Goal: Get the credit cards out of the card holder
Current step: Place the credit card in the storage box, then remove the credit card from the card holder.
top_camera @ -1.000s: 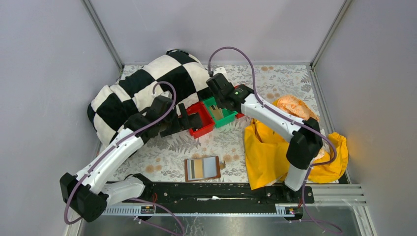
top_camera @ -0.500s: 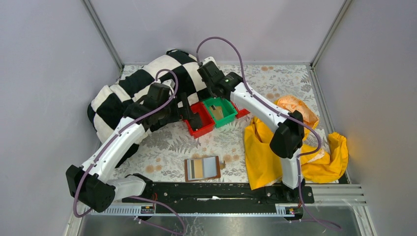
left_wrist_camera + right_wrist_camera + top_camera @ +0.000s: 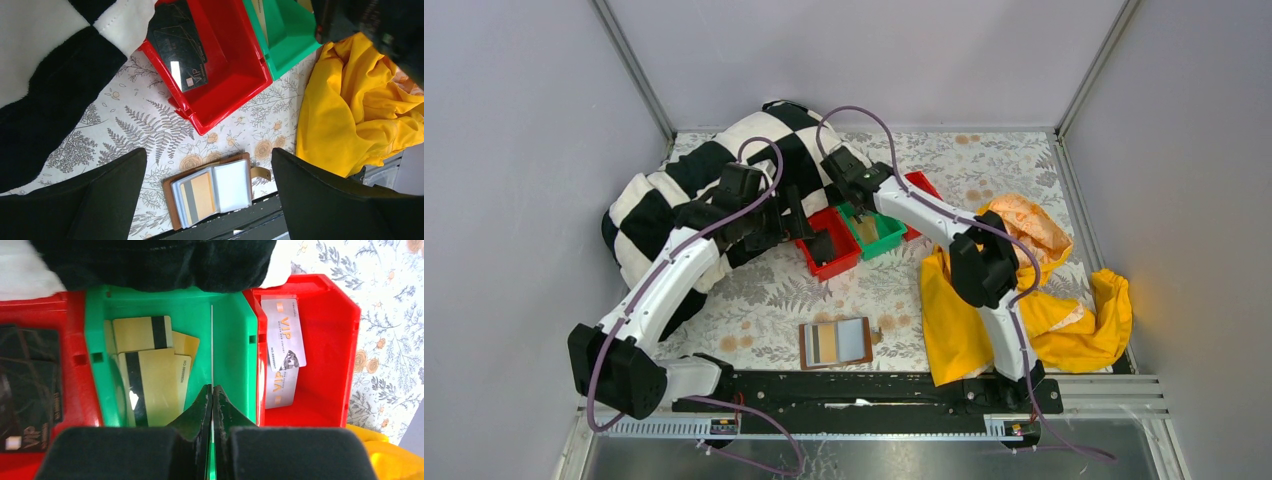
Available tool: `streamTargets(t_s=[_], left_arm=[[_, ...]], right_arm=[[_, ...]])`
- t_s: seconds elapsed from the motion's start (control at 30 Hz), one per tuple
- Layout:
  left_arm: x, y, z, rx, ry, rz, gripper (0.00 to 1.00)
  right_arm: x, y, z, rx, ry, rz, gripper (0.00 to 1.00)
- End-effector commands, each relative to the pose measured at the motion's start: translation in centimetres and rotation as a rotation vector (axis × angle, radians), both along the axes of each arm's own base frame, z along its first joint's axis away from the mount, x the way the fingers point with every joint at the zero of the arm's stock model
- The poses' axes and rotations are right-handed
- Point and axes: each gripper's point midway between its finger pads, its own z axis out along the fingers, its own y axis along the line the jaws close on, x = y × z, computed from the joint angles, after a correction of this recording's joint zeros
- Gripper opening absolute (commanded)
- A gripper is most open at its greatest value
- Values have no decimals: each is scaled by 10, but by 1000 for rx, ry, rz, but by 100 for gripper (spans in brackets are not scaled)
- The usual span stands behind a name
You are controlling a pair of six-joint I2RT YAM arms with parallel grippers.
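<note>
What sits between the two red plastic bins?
A green plastic bin holding gold credit cards sits between them; the right wrist view shows it most clearly.

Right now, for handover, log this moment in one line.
left end effector open by red bin | right end effector shut on card over green bin | card holder open, gold card inside

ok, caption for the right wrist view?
Right gripper shut on an edge-on card above the green bin holding gold cards.

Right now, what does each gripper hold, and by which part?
The right gripper pinches a credit card, seen edge-on, by its near end; the left gripper is open, holding nothing.
</note>
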Motion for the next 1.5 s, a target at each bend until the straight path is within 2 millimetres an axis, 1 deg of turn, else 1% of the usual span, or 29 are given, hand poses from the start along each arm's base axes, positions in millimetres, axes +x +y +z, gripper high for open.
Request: streamTargets(t_s=[0.0,0.1,0.17,0.2,0.3,0.33,0.37,0.43,0.47,0.53,0.63,0.73,0.77,0.8,0.83,0.87,0.93,0.97,1.0,1.07,1.13,1.23,1.27,1.3,1.4,1.47], left_arm=[[5,1,11,-2,-40,-37,99],[6,7,10,23,-40,-31,99],[8,11,9,33,-36,-21,99],[8,11,9,34,-34,-21,99],[8,12,8,26,-26,-20,99],[8,11,7,24,-21,-22,99],[8,11,5,23,-15,-24,99],[6,10,2,18,0,-26,99],[5,9,-1,12,11,-30,99],[-1,5,-5,-9,35,-42,99],[-9,1,-8,-41,56,-51,99],[-23,-3,-21,-85,124,-35,99],[-27,-6,-24,-110,133,-31,98],[-34,-7,-26,-133,134,-28,98],[-40,-8,-29,-153,139,-24,97],[-47,-9,-31,-174,135,-20,96],[-64,-9,-41,-199,162,-10,95],[-75,-11,-49,-208,185,-18,93],[-85,-12,-57,-205,202,-27,91],[-103,-13,-68,-178,199,-38,89],[-120,-13,-81,-164,200,-34,87],[-140,-21,-94,-217,211,-42,84],[-144,-24,-96,-236,211,-41,82],[-146,-27,-97,-251,208,-42,82],[-153,-37,-101,-275,236,-41,79],[-154,-41,-103,-274,246,-30,78]], right_arm=[[18,-13,-25,-75,-39,-33,0],[20,-16,-41,-103,-36,-36,0],[19,-16,-46,-102,-23,-39,0],[16,-14,-48,-86,-6,-33,4],[3,0,-42,13,49,0,35],[-1,5,-37,51,60,0,41],[-6,9,-32,88,73,4,46],[-14,14,-20,150,86,7,53],[-17,15,-13,178,89,2,54],[-23,18,1,225,86,5,54],[-30,18,28,294,65,1,53],[-42,12,60,369,20,6,53],[-46,11,73,410,-9,12,53],[-53,8,81,444,-22,16,54],[-60,5,97,497,-48,21,54],[-70,1,99,525,-37,10,55],[-93,-9,94,590,12,-51,54],[-108,-10,87,634,59,-69,53],[-126,-5,83,689,92,-64,53],[-164,4,60,760,148,-42,53],[-198,9,34,778,190,-24,53],[-237,17,1,808,269,-5,53],[-249,17,-12,822,294,-4,53],[-258,20,-18,852,319,-7,53],[-276,37,-21,936,367,16,53],[-289,48,-22,977,420,37,52]])
